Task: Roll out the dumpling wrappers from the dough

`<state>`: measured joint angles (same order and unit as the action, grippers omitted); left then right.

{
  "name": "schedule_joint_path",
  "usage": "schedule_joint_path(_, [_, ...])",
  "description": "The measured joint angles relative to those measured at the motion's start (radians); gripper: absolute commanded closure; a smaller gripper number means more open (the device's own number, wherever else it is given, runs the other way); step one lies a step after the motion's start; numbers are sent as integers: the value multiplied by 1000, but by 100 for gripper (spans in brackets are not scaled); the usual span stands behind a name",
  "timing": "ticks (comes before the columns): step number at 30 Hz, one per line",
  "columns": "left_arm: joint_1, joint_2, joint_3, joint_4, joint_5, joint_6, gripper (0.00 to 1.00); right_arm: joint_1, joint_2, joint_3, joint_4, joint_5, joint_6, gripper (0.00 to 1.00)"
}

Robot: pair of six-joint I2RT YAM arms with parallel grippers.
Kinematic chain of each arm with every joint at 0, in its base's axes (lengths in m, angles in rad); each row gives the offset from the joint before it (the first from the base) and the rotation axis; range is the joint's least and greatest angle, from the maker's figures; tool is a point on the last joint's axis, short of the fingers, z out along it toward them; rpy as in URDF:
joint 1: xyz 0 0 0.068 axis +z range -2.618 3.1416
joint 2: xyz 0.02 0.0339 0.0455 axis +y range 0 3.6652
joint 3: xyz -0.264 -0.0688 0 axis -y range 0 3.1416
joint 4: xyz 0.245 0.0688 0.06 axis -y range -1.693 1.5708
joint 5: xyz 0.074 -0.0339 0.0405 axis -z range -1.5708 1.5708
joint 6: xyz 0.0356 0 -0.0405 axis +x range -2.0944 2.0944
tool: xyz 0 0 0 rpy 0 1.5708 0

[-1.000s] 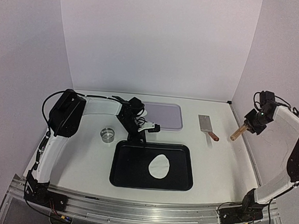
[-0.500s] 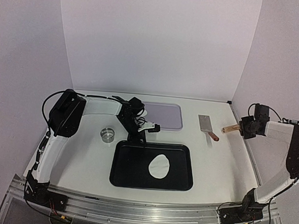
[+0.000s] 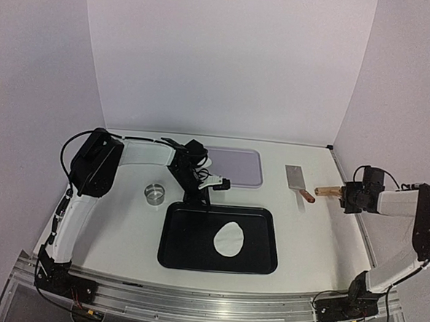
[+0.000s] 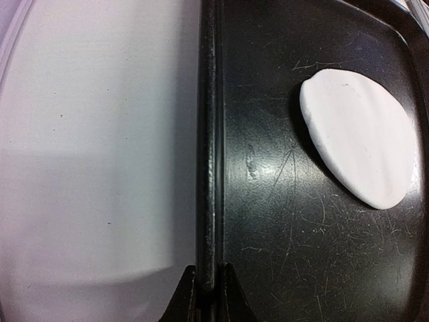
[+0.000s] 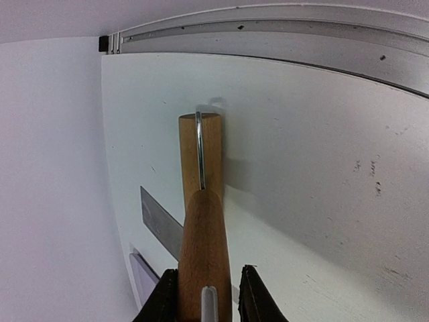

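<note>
A flattened oval of white dough [image 3: 230, 238] lies in the black tray [image 3: 184, 250]; the left wrist view shows the dough [image 4: 355, 137] right of the tray rim [image 4: 209, 134]. My left gripper [image 3: 197, 199] [image 4: 208, 295] is shut on that rim on the tray's far side, between its left corner and its middle. At the right edge of the table, my right gripper [image 3: 346, 193] [image 5: 204, 298] is shut on the handle of a wooden rolling pin [image 3: 328, 190] [image 5: 203, 221], which is held about level above the table and points left. The dumpling wrappers are out of view.
A small metal ring cutter [image 3: 154, 193] stands left of the tray. A pale purple board [image 3: 235, 166] lies behind the tray. A metal scraper [image 3: 297, 178] [image 5: 159, 225] with a reddish handle lies just left of the rolling pin's tip.
My right arm has come down and swung the rolling pin from a raised tilt to about level, nearer the scraper. The left arm and tray have not moved.
</note>
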<state>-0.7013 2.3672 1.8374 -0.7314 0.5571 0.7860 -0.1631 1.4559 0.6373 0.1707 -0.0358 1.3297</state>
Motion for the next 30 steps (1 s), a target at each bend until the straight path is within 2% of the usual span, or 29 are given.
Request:
schedule_joint_path(8, [0,0,0,0,0,0,100,0,-113,-146,19,39,106,59])
schedule_joint_path(26, [0,0,0,0,0,-1,100,0,-222,-230,-111,117,217,44])
schedule_joint_path(27, [0,0,0,0,0,-1,100,0,-222,-230,-115,116,218,41])
schedule_joint_path(30, [0,0,0,0,0,-1,100,0,-214,-230,-138,114,224,22])
